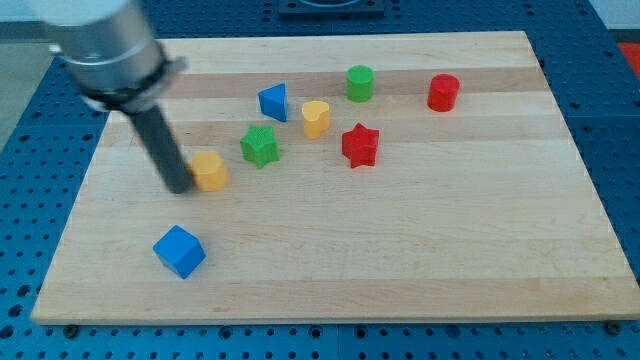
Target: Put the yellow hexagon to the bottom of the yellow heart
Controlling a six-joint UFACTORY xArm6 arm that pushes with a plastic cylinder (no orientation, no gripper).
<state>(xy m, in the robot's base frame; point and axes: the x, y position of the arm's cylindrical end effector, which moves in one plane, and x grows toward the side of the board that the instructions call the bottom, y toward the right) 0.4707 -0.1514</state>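
The yellow hexagon (210, 171) lies on the wooden board at the view's left of centre. The yellow heart (316, 118) lies up and to the right of it, near the board's middle top. My tip (179, 187) rests on the board right against the hexagon's left side. The dark rod rises from the tip to the view's upper left.
A green star (260, 146) lies between hexagon and heart. A blue triangle (273, 102) sits left of the heart, a red star (359, 146) to its lower right, a green cylinder (360, 83) and red cylinder (443, 92) at top right. A blue cube (179, 251) lies at bottom left.
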